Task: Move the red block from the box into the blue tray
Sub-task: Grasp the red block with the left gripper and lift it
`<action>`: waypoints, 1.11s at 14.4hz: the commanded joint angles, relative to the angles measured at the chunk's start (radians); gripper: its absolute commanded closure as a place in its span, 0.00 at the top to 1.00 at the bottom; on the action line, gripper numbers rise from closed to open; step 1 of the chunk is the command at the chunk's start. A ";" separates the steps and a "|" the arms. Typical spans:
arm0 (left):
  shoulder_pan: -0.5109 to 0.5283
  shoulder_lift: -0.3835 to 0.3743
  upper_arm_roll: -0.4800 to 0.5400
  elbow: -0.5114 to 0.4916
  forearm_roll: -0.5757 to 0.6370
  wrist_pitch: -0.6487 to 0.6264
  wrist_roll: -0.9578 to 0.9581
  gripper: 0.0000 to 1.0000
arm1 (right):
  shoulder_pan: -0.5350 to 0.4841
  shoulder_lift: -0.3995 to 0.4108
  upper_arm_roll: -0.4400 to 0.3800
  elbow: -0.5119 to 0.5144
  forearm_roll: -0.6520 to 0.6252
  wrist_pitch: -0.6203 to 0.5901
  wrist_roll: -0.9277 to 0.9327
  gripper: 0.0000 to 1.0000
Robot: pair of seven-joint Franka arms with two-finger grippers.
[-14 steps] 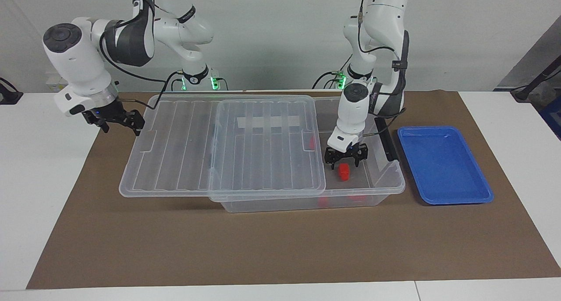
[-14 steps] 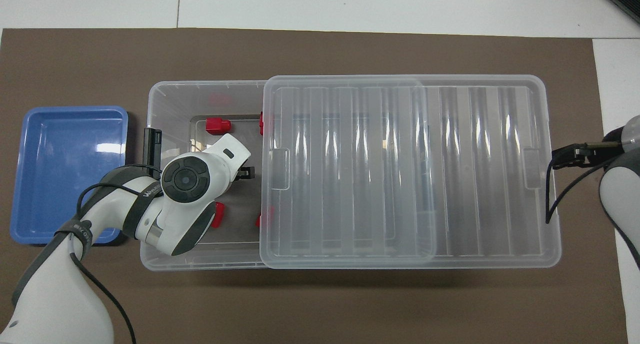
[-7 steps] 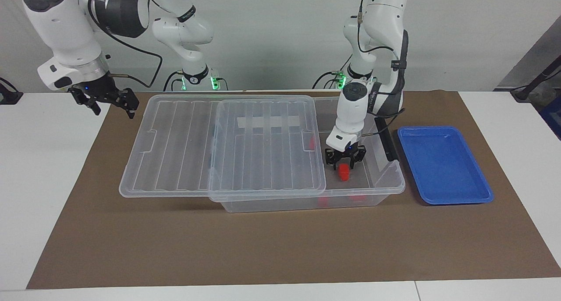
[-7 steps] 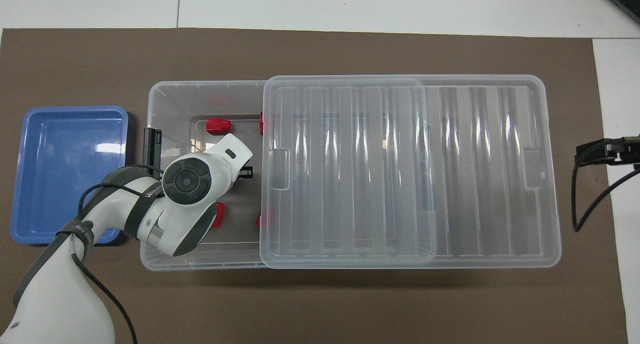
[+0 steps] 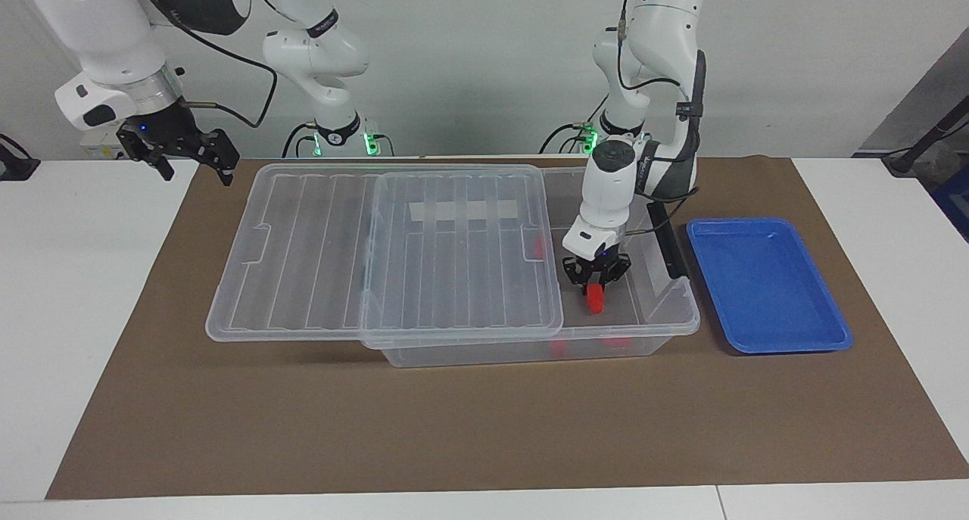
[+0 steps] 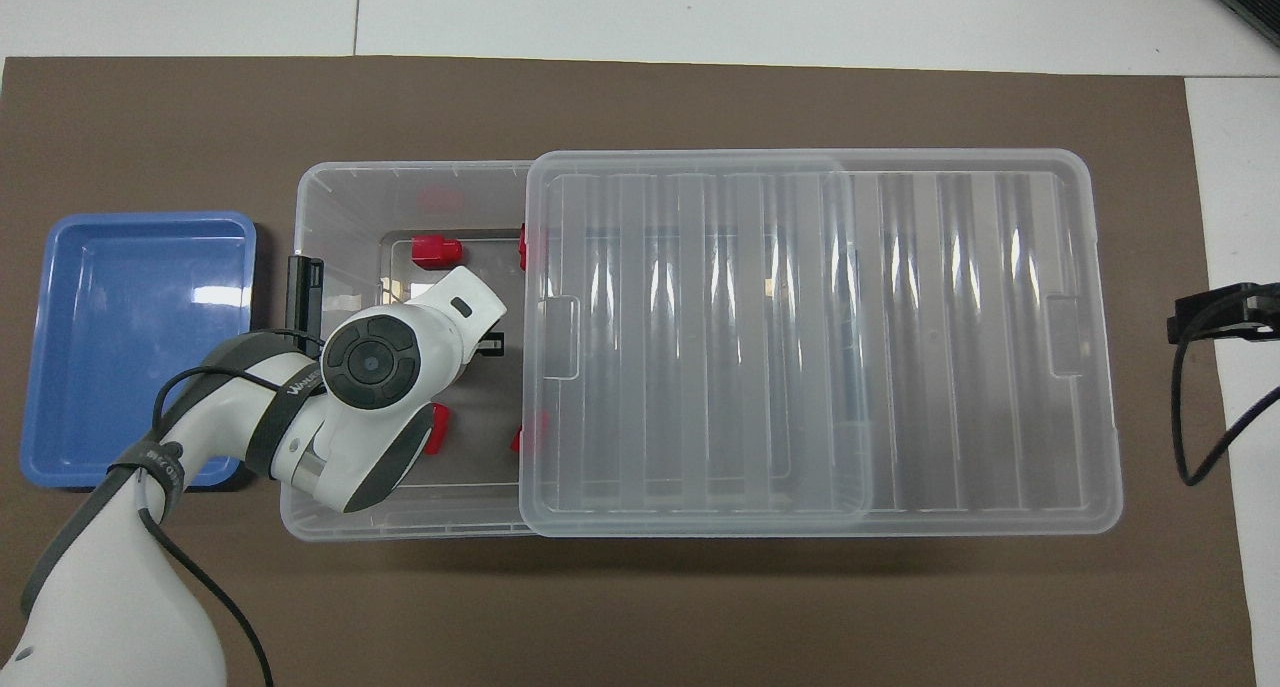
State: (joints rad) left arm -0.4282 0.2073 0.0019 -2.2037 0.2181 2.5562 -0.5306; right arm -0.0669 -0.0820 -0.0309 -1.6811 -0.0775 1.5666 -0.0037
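The left tool (image 5: 596,276) is lowered into the uncovered end of the box (image 5: 651,319), toward the left arm's end of the bench. Its fingers are closed in on the upper part of a red block (image 5: 596,296), with one finger at each side, so the block is grasped between them. The lower part of the block is seen below the fingertips. Whether the block rests on the box floor cannot be told. In the overhead view the tool and the grasped block are hidden by the left arm's wrist.

Other red blocks are seen inside the box: one (image 6: 436,250) farther from the robots than the tool, and one (image 6: 435,430) nearer to them, partly covered by the wrist. Further red pieces are partly hidden under the lid edge.

The clear ribbed lid (image 5: 394,251) is slid toward the right arm's end and overhangs the box there.

The blue tray (image 5: 764,285) lies beside the box at the left arm's end, with nothing in it.

The right tool (image 5: 185,153) is held in the air over the edge of the brown mat (image 5: 454,429), with its fingers spread and holding nothing.
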 commanded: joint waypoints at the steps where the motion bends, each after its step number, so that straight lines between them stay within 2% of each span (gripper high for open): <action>1: -0.017 -0.011 0.018 -0.007 0.023 -0.026 0.011 0.00 | -0.005 -0.007 0.003 0.020 0.021 -0.031 -0.015 1.00; 5: -0.017 -0.083 0.016 0.062 0.023 -0.218 0.032 0.00 | -0.005 -0.012 0.014 0.012 0.022 -0.028 0.037 1.00; 11: -0.015 -0.160 0.015 0.134 0.007 -0.404 0.066 0.00 | -0.005 -0.013 0.031 0.011 0.022 -0.031 0.048 1.00; 16: 0.012 -0.189 0.032 0.269 -0.058 -0.631 0.222 0.00 | -0.005 -0.012 0.029 0.020 0.088 -0.056 0.053 1.00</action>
State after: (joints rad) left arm -0.4272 0.0347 0.0153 -1.9818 0.1979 2.0023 -0.3893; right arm -0.0669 -0.0856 -0.0051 -1.6678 -0.0177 1.5314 0.0304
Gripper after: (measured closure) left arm 0.652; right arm 0.000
